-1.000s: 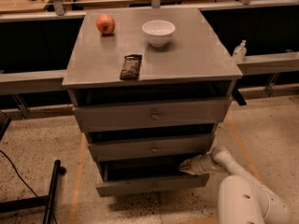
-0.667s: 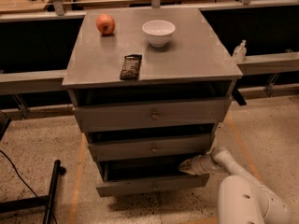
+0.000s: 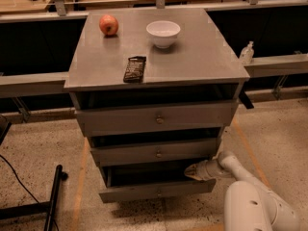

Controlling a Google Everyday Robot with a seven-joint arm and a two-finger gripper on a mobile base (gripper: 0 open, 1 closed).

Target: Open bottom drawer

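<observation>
The bottom drawer [image 3: 156,190] is the lowest, narrowest grey front of the cabinet, with a small round knob at its centre. It stands pulled out a little, with a dark gap above it. My gripper [image 3: 188,170] reaches in from the right at the drawer's upper right edge, just above the front panel, at the end of my white arm [image 3: 255,203]. The mid-sized drawer [image 3: 157,152] and the widest top drawer [image 3: 156,119] sit above it.
On the cabinet top [image 3: 202,57] lie a red apple [image 3: 109,25], a white bowl [image 3: 163,33] and a dark snack bar [image 3: 135,69]. A black stand leg [image 3: 54,196] lies on the floor at the left. A small bottle [image 3: 246,53] stands at the right.
</observation>
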